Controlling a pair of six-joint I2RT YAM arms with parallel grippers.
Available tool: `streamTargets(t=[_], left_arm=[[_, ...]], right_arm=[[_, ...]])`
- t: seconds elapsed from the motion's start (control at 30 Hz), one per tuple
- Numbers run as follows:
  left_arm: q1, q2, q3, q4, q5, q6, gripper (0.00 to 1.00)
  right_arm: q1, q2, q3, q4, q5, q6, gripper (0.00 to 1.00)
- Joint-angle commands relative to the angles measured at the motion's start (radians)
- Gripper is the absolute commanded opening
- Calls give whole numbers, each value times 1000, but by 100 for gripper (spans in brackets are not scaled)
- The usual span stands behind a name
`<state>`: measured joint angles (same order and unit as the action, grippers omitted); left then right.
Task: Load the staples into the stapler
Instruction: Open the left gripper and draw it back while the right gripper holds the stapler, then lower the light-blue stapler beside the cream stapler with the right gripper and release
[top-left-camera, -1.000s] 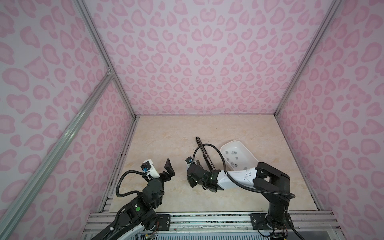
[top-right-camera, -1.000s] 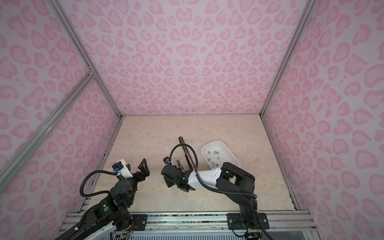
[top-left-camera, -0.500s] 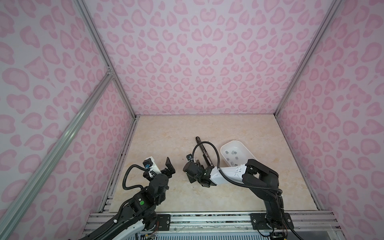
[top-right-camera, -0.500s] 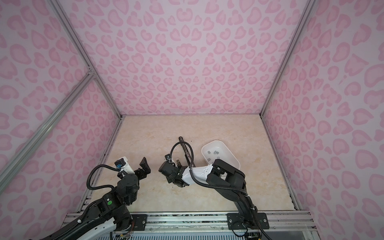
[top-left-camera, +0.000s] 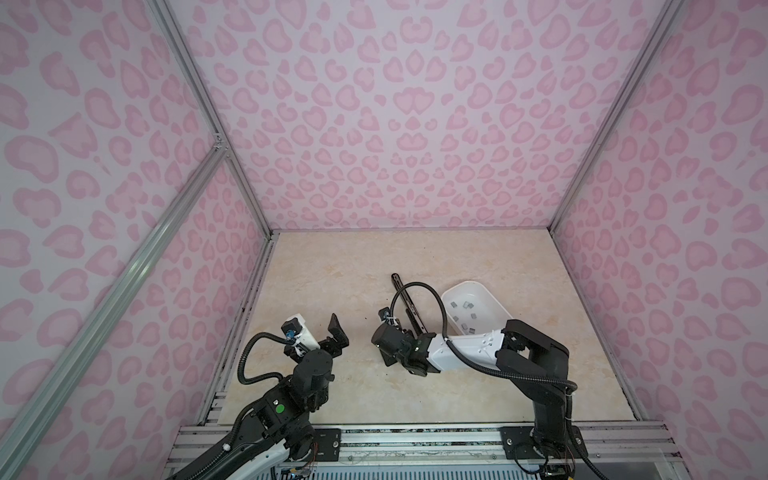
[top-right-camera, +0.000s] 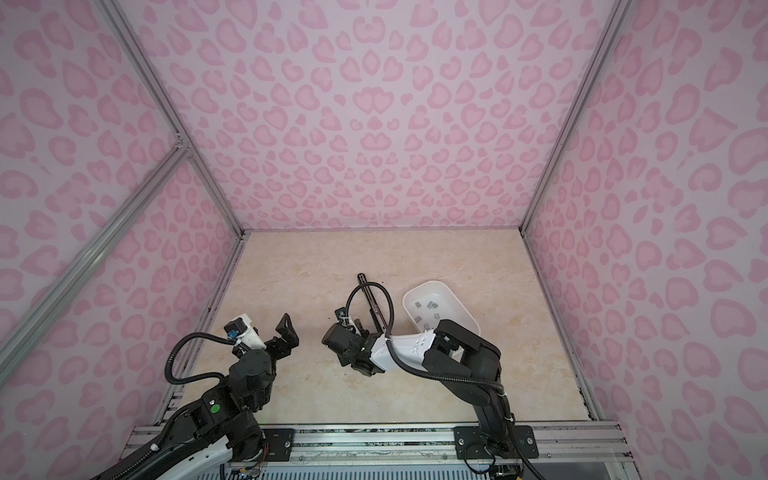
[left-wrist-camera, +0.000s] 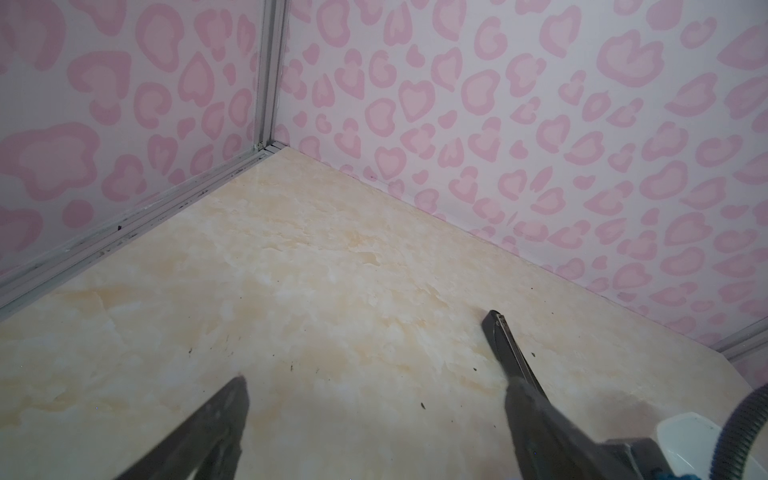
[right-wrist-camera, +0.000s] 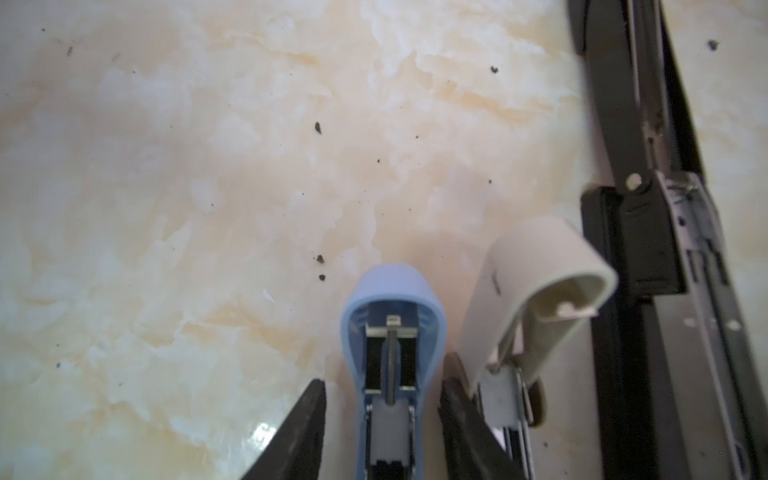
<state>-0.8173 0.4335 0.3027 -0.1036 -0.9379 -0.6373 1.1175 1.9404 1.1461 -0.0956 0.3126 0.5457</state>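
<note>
My right gripper (right-wrist-camera: 382, 380) is open, its jaws standing either side of an opened blue stapler (right-wrist-camera: 392, 316) with a gap on each side. An opened beige stapler (right-wrist-camera: 536, 266) lies just beside it. Past that lies a long black stapler (right-wrist-camera: 648, 208), which both top views (top-left-camera: 405, 299) (top-right-camera: 371, 297) show. The staples (top-left-camera: 465, 307) (top-right-camera: 428, 307) lie loose in a white tray (top-left-camera: 498, 307). In a top view the right gripper (top-left-camera: 395, 347) is low over the table, near the black stapler's near end. My left gripper (top-left-camera: 328, 338) hovers open and empty at the left.
Pink patterned walls close in the marble table on three sides. An aluminium rail (top-left-camera: 374, 436) runs along the front edge. The right arm's cable (top-left-camera: 419, 291) loops over the black stapler. In the left wrist view the black stapler (left-wrist-camera: 505, 345) lies beyond my right-hand finger.
The right gripper's jaws have spread apart from the blue stapler. The right arm's elbow has shifted. The left arm has moved a little.
</note>
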Motion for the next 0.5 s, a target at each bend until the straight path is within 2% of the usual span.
streamTargets(t=[0.0, 0.13, 0.37, 0.47], left_arm=[[1, 2, -3, 16, -2, -6, 97], [2, 2, -1, 16, 2, -4, 97], [2, -2, -2, 16, 6, -4, 97], [1, -1, -2, 17, 7, -4, 97]], right_arm=[[1, -18, -11, 11, 17, -6, 47], [1, -41, -12, 12, 31, -13, 47], [-1, -36, -13, 35, 23, -10, 31], [0, -15, 7, 19, 26, -5, 29]])
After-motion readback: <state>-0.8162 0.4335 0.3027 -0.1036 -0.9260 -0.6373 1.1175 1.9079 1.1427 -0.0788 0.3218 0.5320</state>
